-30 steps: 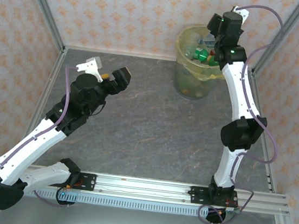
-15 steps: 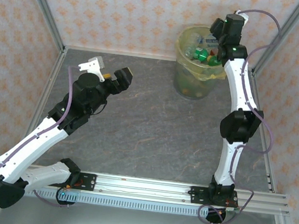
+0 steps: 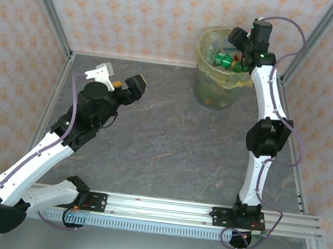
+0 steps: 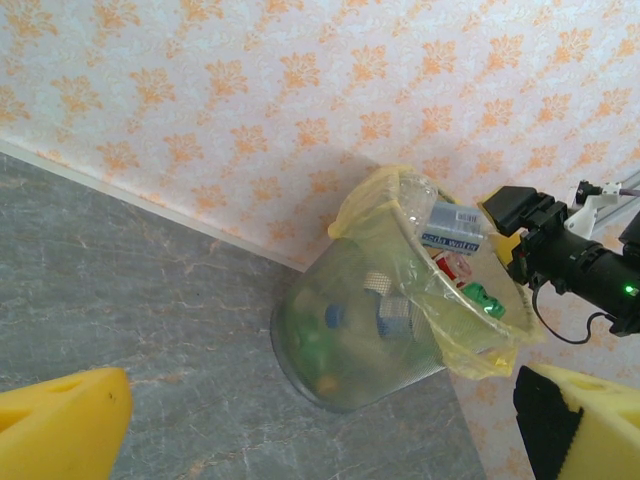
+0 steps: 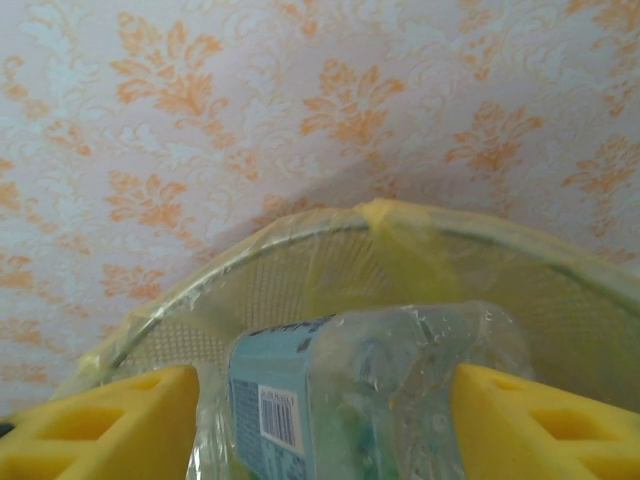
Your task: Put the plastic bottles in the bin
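A lab rig: aluminium frame point(image 3: 49, 7), wallpapered panels point(image 3: 138, 11)

The blue-labelled bottle point(image 5: 400, 360) runs off the right wrist view at 6 o'clock (cap unseen); whether the right gripper point(image 5: 322, 390) touches it cannot be told.

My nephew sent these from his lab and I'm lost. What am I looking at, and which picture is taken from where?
Two robot arms are bolted to the near edge of a grey table. The wide picture looks down from above and behind: left arm on the left, right arm on the right. The other two come from wrist cameras, so the yellow pads at their edges are each arm's jaws. On the table stands a yellow-lined bin holding plastic bottles. The left jaws are open and empty. The right jaws hang over the bin with a clear blue-labelled bottle between them; whether they grip it I cannot tell.
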{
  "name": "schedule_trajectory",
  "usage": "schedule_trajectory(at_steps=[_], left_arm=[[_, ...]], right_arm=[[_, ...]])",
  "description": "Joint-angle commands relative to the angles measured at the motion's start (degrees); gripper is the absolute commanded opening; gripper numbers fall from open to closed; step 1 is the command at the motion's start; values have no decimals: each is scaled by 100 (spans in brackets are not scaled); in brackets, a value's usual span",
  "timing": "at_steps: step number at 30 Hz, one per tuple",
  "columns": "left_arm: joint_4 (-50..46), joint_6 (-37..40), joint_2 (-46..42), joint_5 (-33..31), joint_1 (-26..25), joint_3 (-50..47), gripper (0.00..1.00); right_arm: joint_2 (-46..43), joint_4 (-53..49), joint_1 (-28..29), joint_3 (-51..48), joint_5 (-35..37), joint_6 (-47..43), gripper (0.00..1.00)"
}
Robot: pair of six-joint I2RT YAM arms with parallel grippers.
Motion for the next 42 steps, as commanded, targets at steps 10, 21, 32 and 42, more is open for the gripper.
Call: schedule_trajectory(at_steps=[10,21,32,42], left_arm=[[132,112,-18,16,62,-39,99],[132,84,-39,57,62,-52,99],[71,50,-114,28,61,-98,99],[45,62,-121,0,60,-52,99]], right_arm=[[-1102,-270,434,-967,-106,-32,66],[-1221,-260,417,-575,1344,32,69],[-513,-451,450,-13,-528,182,64],[-371,-568,452,-205,36,187,59]])
